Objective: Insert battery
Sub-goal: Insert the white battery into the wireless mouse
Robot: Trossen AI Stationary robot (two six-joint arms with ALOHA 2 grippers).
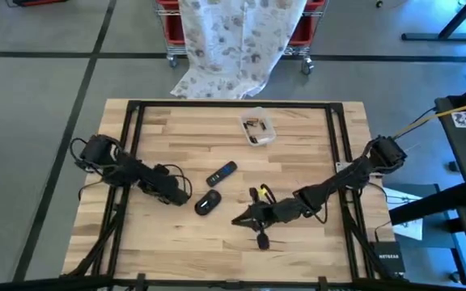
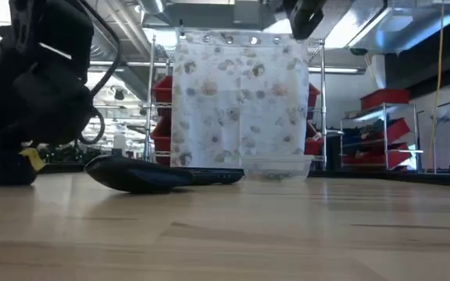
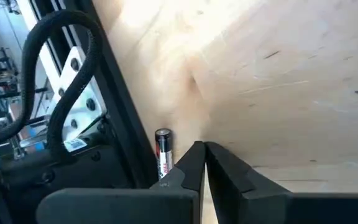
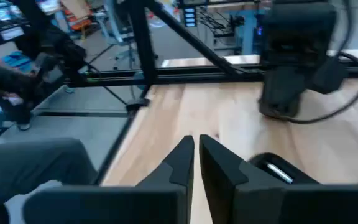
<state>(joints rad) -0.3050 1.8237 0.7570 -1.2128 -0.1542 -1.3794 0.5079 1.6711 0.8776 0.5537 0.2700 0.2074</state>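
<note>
A black computer mouse (image 1: pixel 208 203) lies on the table, a battery (image 3: pixel 163 153) stands upright.

A light wooden table (image 1: pixel 176 242) carries a black computer mouse (image 1: pixel 208 203), a dark remote (image 1: pixel 222 173) just beside it, a clear plastic container (image 1: pixel 257 127) farther back, and a battery (image 3: pixel 163 152).

Bright ceiling light glares off the table (image 3: pixel 278 68); the low view's foreground blurs.
</note>
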